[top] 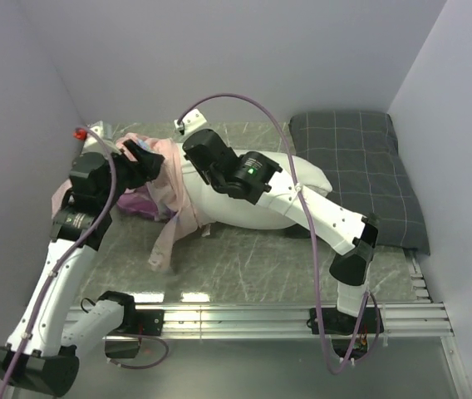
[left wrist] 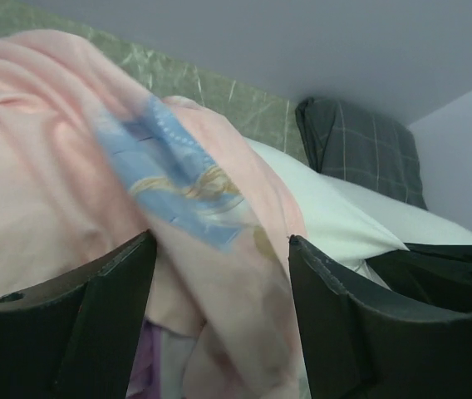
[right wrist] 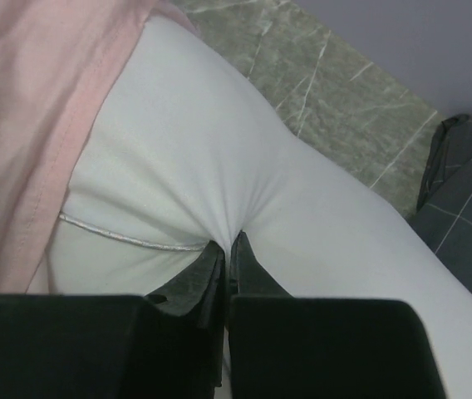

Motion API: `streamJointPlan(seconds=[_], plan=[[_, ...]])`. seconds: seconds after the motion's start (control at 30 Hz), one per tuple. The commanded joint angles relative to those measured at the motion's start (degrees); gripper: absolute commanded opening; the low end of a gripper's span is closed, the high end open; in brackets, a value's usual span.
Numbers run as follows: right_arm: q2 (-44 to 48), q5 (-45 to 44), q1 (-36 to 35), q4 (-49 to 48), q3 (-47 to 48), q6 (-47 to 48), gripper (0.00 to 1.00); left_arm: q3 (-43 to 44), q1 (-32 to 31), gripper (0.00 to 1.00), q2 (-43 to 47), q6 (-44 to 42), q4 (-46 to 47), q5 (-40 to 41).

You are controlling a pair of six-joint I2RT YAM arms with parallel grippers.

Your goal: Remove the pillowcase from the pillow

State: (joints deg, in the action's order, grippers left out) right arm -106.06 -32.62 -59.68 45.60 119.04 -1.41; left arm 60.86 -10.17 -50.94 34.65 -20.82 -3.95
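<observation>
The white pillow (top: pixel 298 179) lies across the middle of the table, its left end still inside the pillowcase (top: pixel 169 195). The pillowcase is turned pale pink side out and bunched at the left, with a purple patch by the left arm. My right gripper (right wrist: pixel 229 241) is shut, pinching a fold of the pillow's white cover (right wrist: pixel 219 166) just right of the pillowcase's pink hem (right wrist: pixel 45 125). My left gripper (left wrist: pixel 219 249) is open with its jaws wide apart, and loose pillowcase fabric (left wrist: pixel 178 174) with a blue cartoon print hangs between its fingers (left wrist: pixel 95 316). The left gripper sits at the pillowcase's top (top: pixel 140 162).
A dark grey checked pillow (top: pixel 356 170) lies at the back right against the wall, and also shows in the left wrist view (left wrist: pixel 361 150) and the right wrist view (right wrist: pixel 469 208). A small red part (top: pixel 79 133) sits on the left arm's wrist. The table is green marbled (top: pixel 244 258).
</observation>
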Motion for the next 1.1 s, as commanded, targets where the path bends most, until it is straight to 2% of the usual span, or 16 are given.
streamJointPlan(seconds=[0.0, 0.07, 0.17, 0.2, 0.3, 0.37, 0.4, 0.43, 0.47, 0.57, 0.67, 0.83, 0.87, 0.93, 0.97, 1.07], plan=[[3.3, 0.2, 1.3, -4.4, 0.4, -1.8, 0.0, -0.8, -7.3, 0.71, -2.8, -0.6, -1.1, 5.6], [3.1, 0.4, 2.0, -4.1, 0.1, -2.2, 0.0, -1.3, -11.6, 0.71, -5.4, -0.8, -1.9, 11.6], [3.8, 0.7, 3.1, -4.6, -1.3, -2.8, 0.0, -1.6, -12.5, 0.58, -7.3, 0.3, -3.5, 16.4], [4.5, 0.7, 3.5, -4.5, -1.6, -3.4, 0.0, -1.8, -12.5, 0.4, -7.2, 0.4, -3.5, 21.0], [7.0, 0.2, 5.0, -2.9, -2.4, -4.5, 0.0, -1.6, -10.8, 0.07, -6.3, 0.1, -3.8, 29.7], [9.3, -0.6, 5.7, -2.8, -3.8, -4.5, 0.0, -0.5, -4.7, 0.01, -5.8, -0.5, -4.5, 30.4], [11.9, -0.9, 6.3, -2.9, -4.2, -4.7, 0.0, -0.4, -1.6, 0.0, -5.6, -0.6, -4.1, 29.3], [13.0, -0.9, 6.8, -2.6, -4.4, -4.8, 0.0, -0.6, 1.7, 0.01, -4.8, -0.7, -3.3, 24.8], [14.3, -1.0, 7.1, -2.4, -4.7, -4.9, 0.0, -1.1, 8.9, 0.0, -4.4, -0.5, -2.0, 22.5], [18.8, 0.5, 9.0, -1.7, -5.6, -5.5, 0.0, -1.3, 20.5, 0.01, -4.3, 0.1, -1.0, 14.9], [23.1, 6.2, 9.7, -1.9, -6.6, -6.1, 0.0, -1.0, 27.2, 0.0, -6.2, 0.1, -1.0, 10.6], [29.1, 18.6, 9.6, -5.2, -10.1, -6.7, 0.0, -0.8, 29.2, 0.01, -7.1, -1.3, -0.6, 6.2], [29.5, 20.5, 9.7, -5.9, -10.7, -6.3, 0.0, -1.1, 29.2, 0.1, -6.6, -1.6, 0.1, 4.5], [29.4, 22.9, 10.4, -7.3, -11.5, -6.5, 0.0, -0.9, 29.2, 0.17, -6.0, -2.5, 1.3, 1.1], [28.6, 24.8, 12.8, -7.6, -11.7, -7.3, 0.0, -0.6, 29.1, 0.24, -6.1, -2.8, 1.5, -0.8], [25.4, 35.3, 20.4, -10.7, -14.8, -10.6, 0.0, 1.6, 28.9, 0.34, -7.9, -4.2, 0.0, -7.3]])
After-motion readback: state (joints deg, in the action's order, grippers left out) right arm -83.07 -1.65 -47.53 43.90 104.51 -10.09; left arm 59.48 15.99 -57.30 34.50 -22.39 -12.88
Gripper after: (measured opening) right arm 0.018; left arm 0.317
